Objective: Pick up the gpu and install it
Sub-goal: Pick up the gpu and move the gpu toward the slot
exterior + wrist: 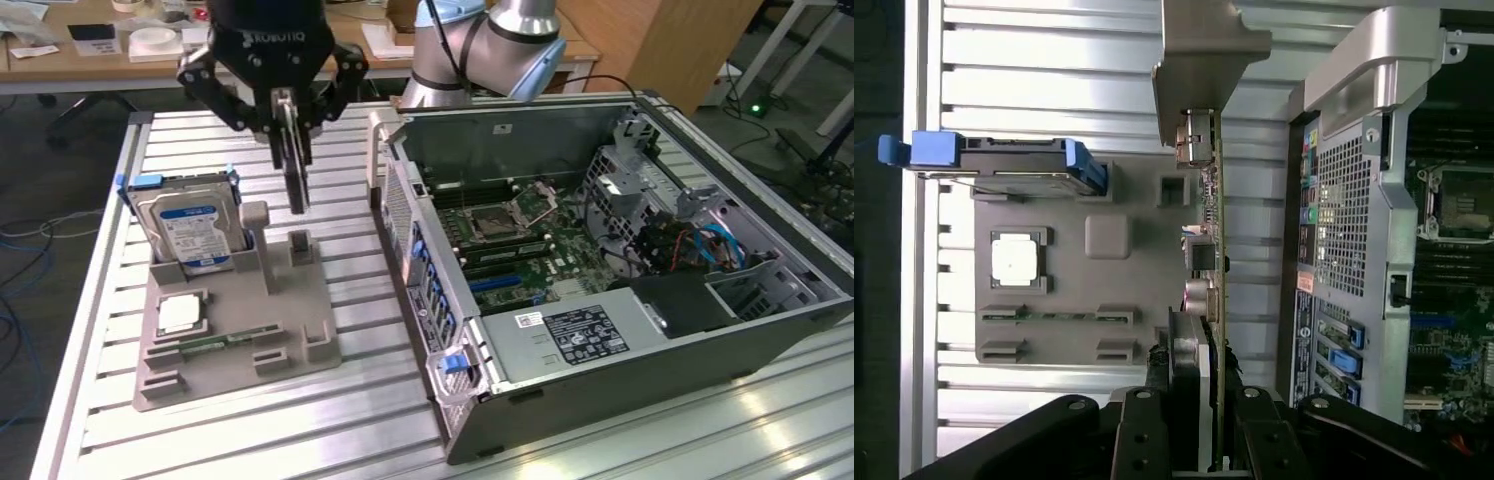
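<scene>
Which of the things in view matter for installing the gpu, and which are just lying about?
For the job:
- gpu, held edge-on by the gripper above the table
- open computer case
- motherboard inside it

Lying about:
- hard drive, standing in the grey holder
- processor chip on the holder
- memory stick in the holder

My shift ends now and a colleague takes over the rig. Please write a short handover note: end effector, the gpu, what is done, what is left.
End effector: shut on the gpu; the card is held on edge, its length level.
Position: above the grey parts holder, beside the open computer case. The hard drive sits in the holder.
Done: gpu picked up, apparently clear of the holder.
Left: the install; the card is not yet in the case.
</scene>
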Robot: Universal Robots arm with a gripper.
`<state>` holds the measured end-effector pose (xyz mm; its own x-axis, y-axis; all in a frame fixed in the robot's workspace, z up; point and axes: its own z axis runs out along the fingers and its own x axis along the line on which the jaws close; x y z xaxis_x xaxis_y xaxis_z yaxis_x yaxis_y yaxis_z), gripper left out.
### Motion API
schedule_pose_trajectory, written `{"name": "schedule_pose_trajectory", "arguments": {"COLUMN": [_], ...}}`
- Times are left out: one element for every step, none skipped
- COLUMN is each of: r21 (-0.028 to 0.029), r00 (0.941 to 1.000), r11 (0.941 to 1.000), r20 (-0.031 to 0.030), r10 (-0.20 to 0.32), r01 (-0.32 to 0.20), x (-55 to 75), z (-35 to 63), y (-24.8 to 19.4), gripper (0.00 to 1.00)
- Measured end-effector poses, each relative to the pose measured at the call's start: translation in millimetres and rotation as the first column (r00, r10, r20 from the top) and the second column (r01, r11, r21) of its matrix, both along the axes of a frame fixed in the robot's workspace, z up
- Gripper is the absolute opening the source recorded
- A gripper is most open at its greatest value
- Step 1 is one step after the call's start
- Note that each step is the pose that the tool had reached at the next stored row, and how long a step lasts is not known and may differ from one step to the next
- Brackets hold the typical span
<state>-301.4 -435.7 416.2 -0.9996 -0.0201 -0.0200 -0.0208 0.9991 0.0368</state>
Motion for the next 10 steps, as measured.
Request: {"name": "schedule_pose_trajectory", "arguments": {"r21": [0.0,0.0,0.0,-0.0001,0.0,0.0001,0.0001,0.0001,-0.0002,-0.0001], "r00": [1.0,0.9999,0.9999,0.9998,0.9996,0.9996,0.9996,0.9996,0.9996,0.9996], "r11": [1.0,0.9999,0.9999,0.9998,0.9996,0.9996,0.9996,0.9996,0.9996,0.9996], "r20": [0.0,0.0001,0.0001,0.0,0.0001,0.0002,0.0002,0.0002,-0.0001,0.0001], "r10": [-0.005,-0.011,-0.016,-0.022,-0.027,-0.027,-0.028,-0.028,-0.028,-0.028], "r01": [0.005,0.011,0.016,0.022,0.027,0.027,0.028,0.028,0.028,0.028], "x": [0.0,0.0,0.0,0.1,0.1,0.0,0.0,0.0,0.4,2.6], "z": [4.1,8.5,13.2,16.8,17.4,17.3,17.3,17.4,17.5,17.5], "y": [0.0,0.0,0.0,0.0,-0.1,0.0,0.0,0.0,0.1,0.1], "gripper": [0.29,0.29,0.29,0.29,0.29,0.29,0.29,0.29,0.29,0.29]}}
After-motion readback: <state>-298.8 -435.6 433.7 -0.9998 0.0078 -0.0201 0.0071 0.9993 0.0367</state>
